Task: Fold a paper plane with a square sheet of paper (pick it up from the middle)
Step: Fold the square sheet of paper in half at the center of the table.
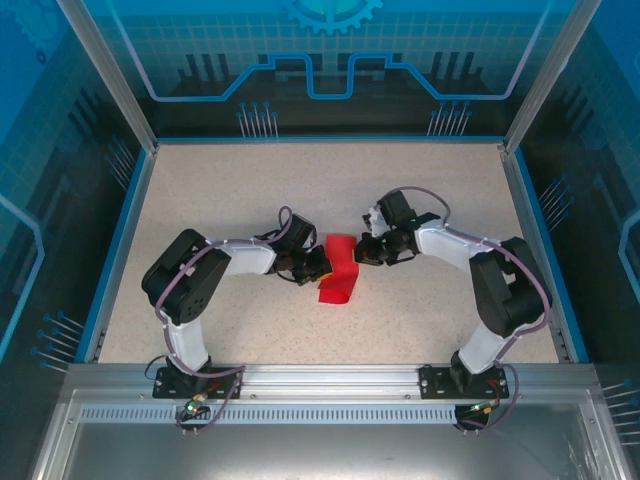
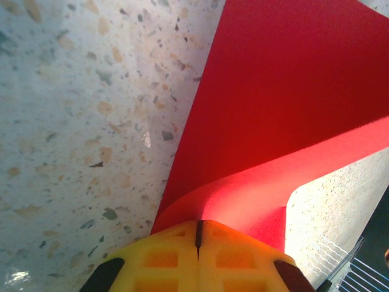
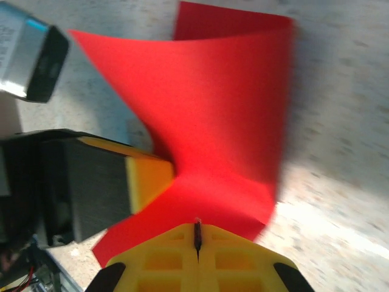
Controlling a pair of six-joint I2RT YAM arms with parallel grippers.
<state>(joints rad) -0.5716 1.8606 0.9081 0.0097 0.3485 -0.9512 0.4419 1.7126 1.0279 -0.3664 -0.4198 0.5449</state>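
Observation:
The square sheet of paper (image 1: 338, 270) is bright red and bowed into a curve at the middle of the table, between the two grippers. My left gripper (image 1: 322, 265) is shut on its left edge; in the left wrist view the yellow fingertips (image 2: 176, 240) pinch the paper (image 2: 279, 109), which curls up and away. My right gripper (image 1: 364, 250) is shut on the opposite edge. In the right wrist view the paper (image 3: 225, 121) arches from my jaws (image 3: 197, 226) across to the left gripper's yellow finger (image 3: 149, 177). The sheet's lower end (image 1: 335, 294) droops toward the table.
The speckled tabletop (image 1: 300, 180) is ringed by a blue rim (image 1: 118, 240) and transparent walls. A metal rail (image 1: 320, 378) with both arm bases runs along the near edge. Open surface lies behind and to both sides of the paper.

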